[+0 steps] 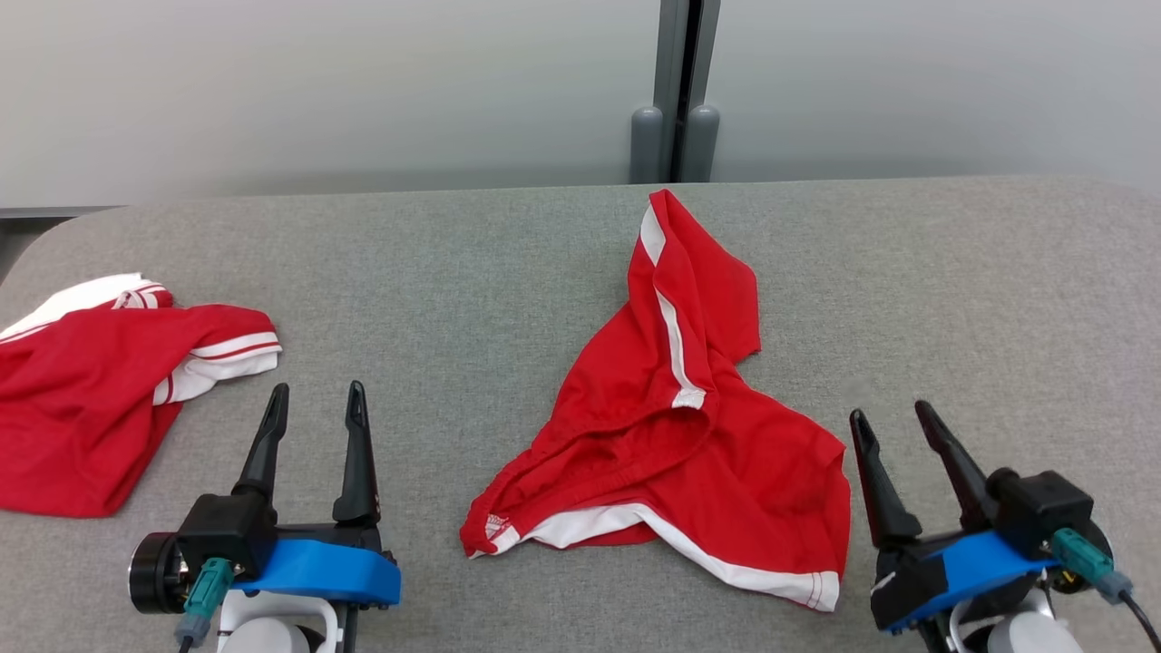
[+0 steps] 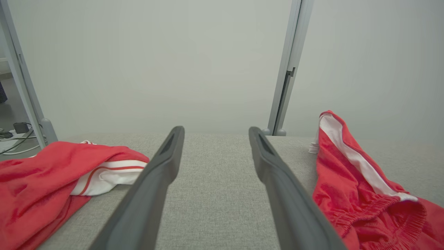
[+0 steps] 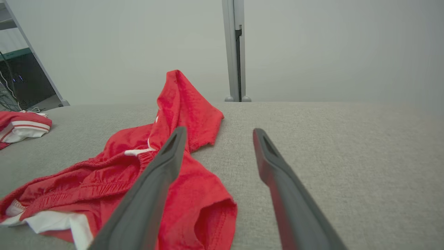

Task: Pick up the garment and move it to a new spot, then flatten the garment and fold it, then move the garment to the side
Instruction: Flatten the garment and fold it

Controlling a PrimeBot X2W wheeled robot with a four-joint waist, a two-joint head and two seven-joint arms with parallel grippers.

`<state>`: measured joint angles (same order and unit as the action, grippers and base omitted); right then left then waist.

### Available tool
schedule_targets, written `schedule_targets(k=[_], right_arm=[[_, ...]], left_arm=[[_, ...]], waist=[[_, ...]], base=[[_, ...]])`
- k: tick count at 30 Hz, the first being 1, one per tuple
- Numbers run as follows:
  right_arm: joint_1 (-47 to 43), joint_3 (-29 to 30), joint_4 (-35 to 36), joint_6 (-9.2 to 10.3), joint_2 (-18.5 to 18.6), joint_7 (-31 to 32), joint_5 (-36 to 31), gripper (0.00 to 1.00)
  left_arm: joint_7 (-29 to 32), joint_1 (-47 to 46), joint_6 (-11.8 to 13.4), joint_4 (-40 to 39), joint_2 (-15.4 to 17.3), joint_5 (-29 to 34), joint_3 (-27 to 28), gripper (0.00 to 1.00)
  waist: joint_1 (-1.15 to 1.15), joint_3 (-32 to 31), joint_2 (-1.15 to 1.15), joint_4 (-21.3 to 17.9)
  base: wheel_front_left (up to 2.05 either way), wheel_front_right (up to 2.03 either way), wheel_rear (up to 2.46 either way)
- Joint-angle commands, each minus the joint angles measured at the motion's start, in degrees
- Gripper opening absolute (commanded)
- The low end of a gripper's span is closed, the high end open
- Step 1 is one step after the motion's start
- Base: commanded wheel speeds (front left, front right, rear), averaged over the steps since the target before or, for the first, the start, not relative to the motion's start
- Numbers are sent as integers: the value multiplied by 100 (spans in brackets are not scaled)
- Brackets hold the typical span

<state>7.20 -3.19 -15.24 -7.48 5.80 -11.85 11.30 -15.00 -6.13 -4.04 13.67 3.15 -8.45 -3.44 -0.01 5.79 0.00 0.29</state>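
Shorts (image 1: 671, 435) — red, with white side stripes and white hems — lie crumpled on the grey cloth-covered table (image 1: 453, 272), straight in front of the grey partition post (image 1: 676, 136). One leg stretches up in a narrow peak that nearly reaches the table edge at the foot of the post. The elastic waistband and the other leg are spread out farther from the post, on the robot's side, with a white-edged hem at the corner farthest from it. The cloth is bunched and folded over itself, not flat.

The left gripper (image 1: 317, 387) is well to the left of the post and on the robot's side of the table, its two dark fingers spread wide with nothing between them but bare table. The right gripper (image 1: 890, 410) is to the right of the post, equally near the robot, fingers also parted and empty; it sits just beside the lower right edge of the shorts, not gripping them.

A second red garment (image 1: 100, 399) with white, red-striped trim lies heaped far to the left of the post — apart from the shorts.
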Motion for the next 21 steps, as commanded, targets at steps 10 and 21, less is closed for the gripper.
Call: schedule_targets(k=[10,21], right_arm=[[-793,-203,662,-3,-52,552,-137,100],[-1249,-513,223,-3,-93,847,-8,100]], left_arm=[[-27,-48,-47,-10,-8,44,20,100],[-27,-125,-77,28,-16,61,7,100]], waist=[[1,24,0,5],[1,89,0,101]], base=[[0,0,0],[0,0,0]])
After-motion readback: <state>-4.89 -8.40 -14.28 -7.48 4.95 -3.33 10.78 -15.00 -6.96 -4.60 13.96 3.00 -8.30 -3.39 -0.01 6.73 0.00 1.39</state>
